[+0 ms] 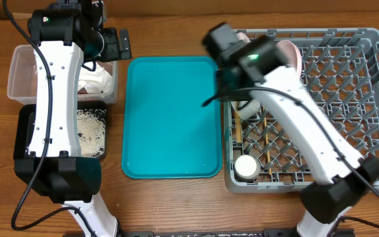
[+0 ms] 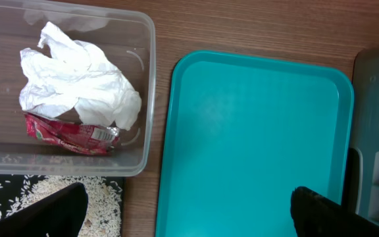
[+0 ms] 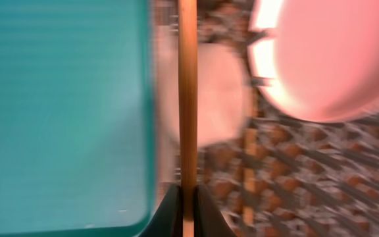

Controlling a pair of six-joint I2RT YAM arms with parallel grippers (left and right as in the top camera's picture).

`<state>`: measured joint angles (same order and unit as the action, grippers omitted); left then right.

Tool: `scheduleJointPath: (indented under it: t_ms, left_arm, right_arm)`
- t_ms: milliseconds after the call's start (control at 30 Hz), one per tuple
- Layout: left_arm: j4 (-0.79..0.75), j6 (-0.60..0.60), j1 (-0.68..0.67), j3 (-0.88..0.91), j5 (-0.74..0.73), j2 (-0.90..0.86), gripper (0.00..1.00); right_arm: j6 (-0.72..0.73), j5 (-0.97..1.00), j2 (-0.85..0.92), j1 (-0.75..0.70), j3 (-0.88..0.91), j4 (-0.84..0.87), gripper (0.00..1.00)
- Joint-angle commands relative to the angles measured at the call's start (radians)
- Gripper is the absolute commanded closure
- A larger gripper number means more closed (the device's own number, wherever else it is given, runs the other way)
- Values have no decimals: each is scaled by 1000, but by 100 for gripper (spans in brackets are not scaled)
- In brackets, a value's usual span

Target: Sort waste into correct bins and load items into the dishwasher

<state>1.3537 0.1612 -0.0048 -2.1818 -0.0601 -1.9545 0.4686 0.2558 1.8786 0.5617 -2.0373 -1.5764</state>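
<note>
My right gripper (image 3: 187,204) is shut on a thin wooden chopstick (image 3: 187,99) over the left edge of the grey dish rack (image 1: 374,99). In the overhead view that gripper (image 1: 231,90) hangs at the rack's left rim. A pale bowl (image 3: 328,59) and another white dish (image 3: 219,92) sit in the rack beyond it. A second wooden stick (image 3: 249,171) lies in the rack. My left gripper (image 2: 189,217) is open and empty beside the clear tub (image 2: 147,99), which holds the crumpled napkin (image 2: 77,79) and the red wrapper (image 2: 71,135). Rice (image 2: 104,197) lies in the black tray (image 1: 25,131).
The teal tray (image 1: 170,118) lies between the bins and the rack. A small white cup (image 1: 245,168) stands at the rack's front left corner. The right arm stretches across the rack's left half.
</note>
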Motion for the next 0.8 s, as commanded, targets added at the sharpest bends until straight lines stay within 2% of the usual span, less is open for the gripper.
scheduleJointPath:
  t_ms: [0,433,700,767]
  left_arm:
    - [-3,3,-2,-13,-11,2,0]
    - [-3,3,-2,-13,-11,2,0]
    - [-3,3,-2,-13,-11,2,0]
    - [-3,3,-2,-13,-11,2,0]
  right_arm:
    - [-21,77,35,-66,55,-23,96]
    - [-33,130,35,-159,328,74,96]
    - [-167,136,35,-165,359,106,96]
    - [-187,136,35,-165,361,108,86]
